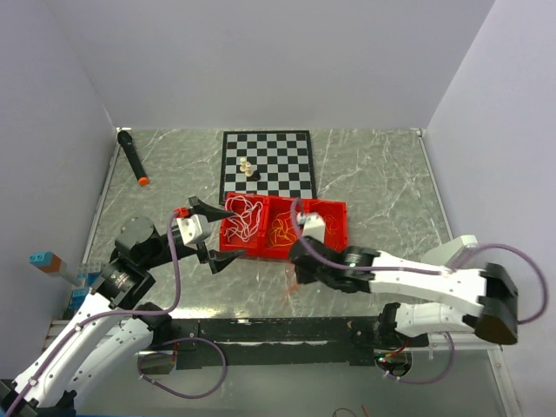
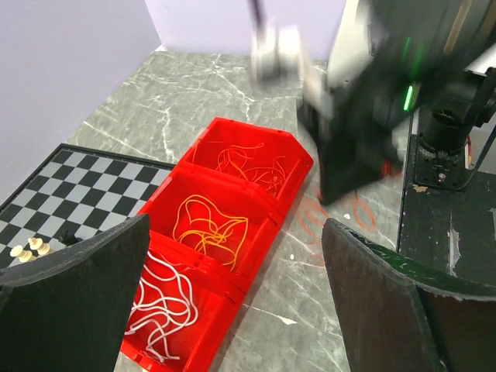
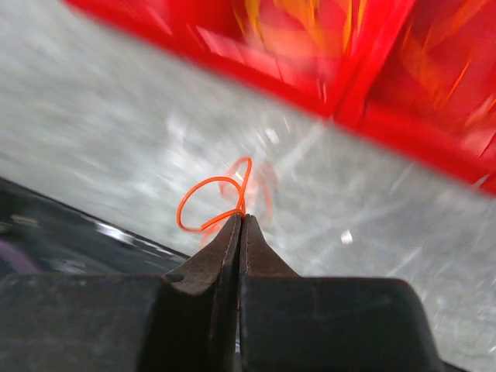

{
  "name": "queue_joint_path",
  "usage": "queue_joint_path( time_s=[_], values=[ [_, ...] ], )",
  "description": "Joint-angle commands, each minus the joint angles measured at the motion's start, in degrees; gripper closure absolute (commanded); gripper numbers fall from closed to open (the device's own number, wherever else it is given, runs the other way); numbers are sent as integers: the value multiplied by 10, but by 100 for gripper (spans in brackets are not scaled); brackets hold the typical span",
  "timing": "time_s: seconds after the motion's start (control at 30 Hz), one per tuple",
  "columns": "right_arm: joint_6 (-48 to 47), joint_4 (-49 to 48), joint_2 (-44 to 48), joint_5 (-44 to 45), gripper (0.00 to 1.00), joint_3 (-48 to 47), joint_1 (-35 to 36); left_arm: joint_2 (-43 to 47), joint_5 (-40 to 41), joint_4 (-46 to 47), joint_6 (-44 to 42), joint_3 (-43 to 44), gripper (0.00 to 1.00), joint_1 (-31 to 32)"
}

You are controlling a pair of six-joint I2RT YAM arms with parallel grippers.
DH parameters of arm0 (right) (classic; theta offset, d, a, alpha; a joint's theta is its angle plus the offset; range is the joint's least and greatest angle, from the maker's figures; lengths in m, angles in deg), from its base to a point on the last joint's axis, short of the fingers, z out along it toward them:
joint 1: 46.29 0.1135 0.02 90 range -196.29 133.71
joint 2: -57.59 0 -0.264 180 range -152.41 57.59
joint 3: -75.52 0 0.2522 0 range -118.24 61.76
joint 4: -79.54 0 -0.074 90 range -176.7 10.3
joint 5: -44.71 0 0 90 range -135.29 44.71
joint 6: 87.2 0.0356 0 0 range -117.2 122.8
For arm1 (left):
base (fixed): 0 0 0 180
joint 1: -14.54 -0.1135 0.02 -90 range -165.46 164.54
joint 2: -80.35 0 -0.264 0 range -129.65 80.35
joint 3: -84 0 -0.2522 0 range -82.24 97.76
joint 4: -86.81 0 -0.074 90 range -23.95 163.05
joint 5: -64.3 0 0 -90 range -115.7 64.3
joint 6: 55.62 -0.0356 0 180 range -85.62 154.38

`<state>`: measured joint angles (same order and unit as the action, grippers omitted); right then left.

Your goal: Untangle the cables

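A red three-compartment bin (image 1: 262, 253) sits mid-table. Its left compartment holds white cables (image 1: 246, 217), the middle one yellow-orange cables (image 1: 281, 233), and the right one red-orange cables (image 2: 248, 163). One red-orange cable (image 3: 203, 203) hangs in loops over the table in front of the bin (image 1: 291, 287). My right gripper (image 3: 241, 217) is shut on that cable at its fingertips, low over the table just before the bin (image 1: 294, 271). Left of the bin my left gripper (image 1: 211, 233) hangs open, empty, its view looking over the bin's near edge (image 2: 235, 232).
A chessboard (image 1: 268, 163) with a few small pieces (image 1: 248, 169) lies behind the bin. A black marker with an orange tip (image 1: 132, 156) rests at the far left. Coloured blocks (image 1: 48, 261) sit at the left edge. A black rail (image 1: 278, 330) runs along the near edge.
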<state>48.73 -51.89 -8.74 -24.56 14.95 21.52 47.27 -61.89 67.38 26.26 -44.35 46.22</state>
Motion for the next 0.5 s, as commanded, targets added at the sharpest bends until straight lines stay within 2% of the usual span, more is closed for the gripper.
queue_joint_path(
  time_s=[0.0,0.2,0.33,0.47],
  values=[
    [-58,76,76,84,100,-85,-35,6,-2,3,1,18,3,-4],
    [-159,32,125,32,100,-96,-180,13,0,1,2,18,3,-5],
    [-206,11,93,10,100,-110,-251,16,-1,0,1,17,3,-6],
    [-224,-11,50,-5,100,-114,-290,18,1,0,1,18,4,-7]
  ],
)
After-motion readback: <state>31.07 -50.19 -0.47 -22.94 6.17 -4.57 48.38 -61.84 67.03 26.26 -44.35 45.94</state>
